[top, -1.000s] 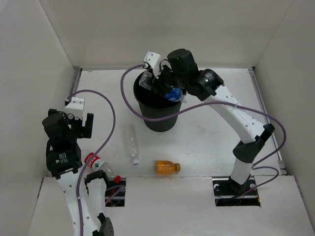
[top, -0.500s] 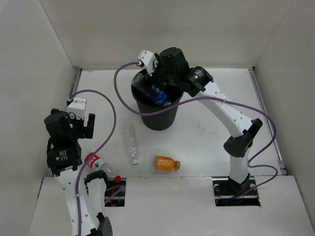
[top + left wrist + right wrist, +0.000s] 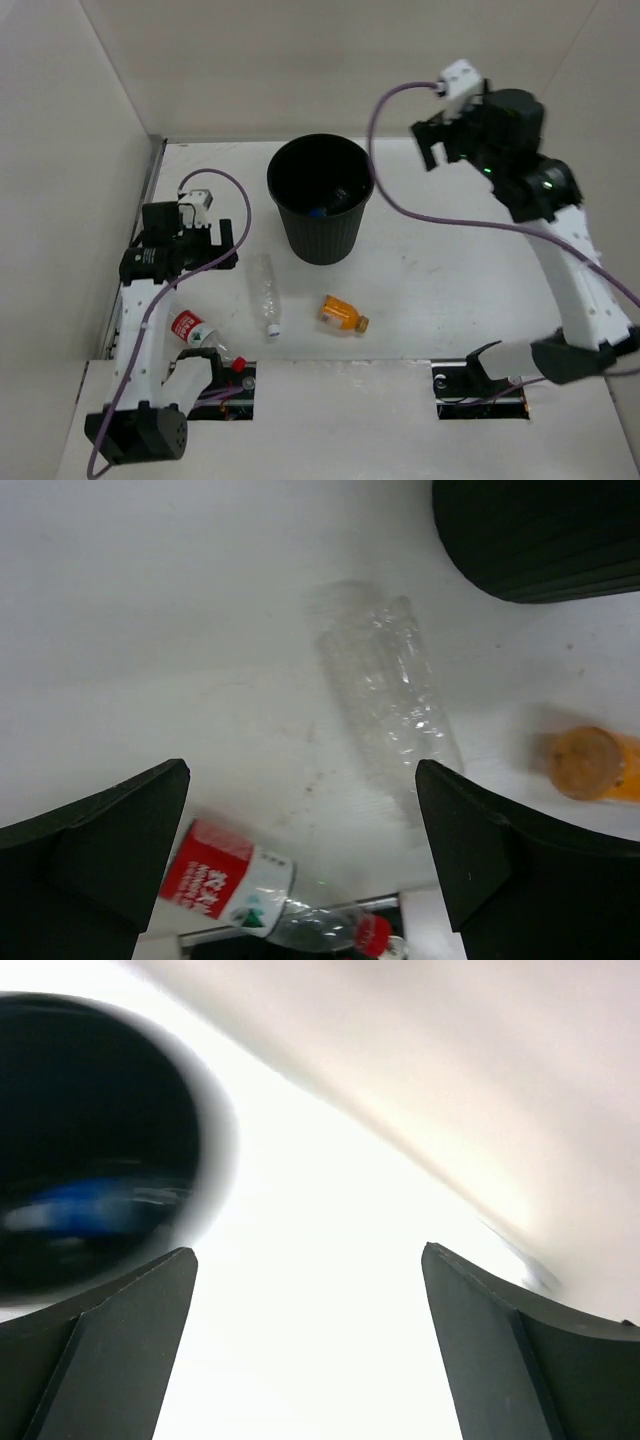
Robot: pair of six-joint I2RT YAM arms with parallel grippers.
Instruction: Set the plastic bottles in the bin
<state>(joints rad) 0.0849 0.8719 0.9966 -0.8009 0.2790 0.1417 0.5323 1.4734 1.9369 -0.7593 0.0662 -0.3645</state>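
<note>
The black bin (image 3: 320, 240) stands at the back centre, and a blue-labelled bottle (image 3: 318, 210) lies inside it. On the table in front lie a clear bottle (image 3: 265, 293), an orange bottle (image 3: 342, 314) and a red-labelled, red-capped bottle (image 3: 195, 332). My left gripper (image 3: 222, 245) hovers open above the table, near the clear bottle (image 3: 385, 690). My right gripper (image 3: 445, 150) is raised to the right of the bin, open and empty. The right wrist view shows the bin (image 3: 80, 1080) with the blue-labelled bottle (image 3: 90, 1205) in it, blurred.
White walls close in the table on the left, back and right. Purple cables loop from both arms over the table. Two arm bases sit in cut-outs at the near edge, and the red cap (image 3: 238, 363) lies by the left one.
My right gripper opened over the bin, dropped the blue-labelled bottle inside, then swung up and right, away from it. My left arm moved down and right toward the clear bottle.
</note>
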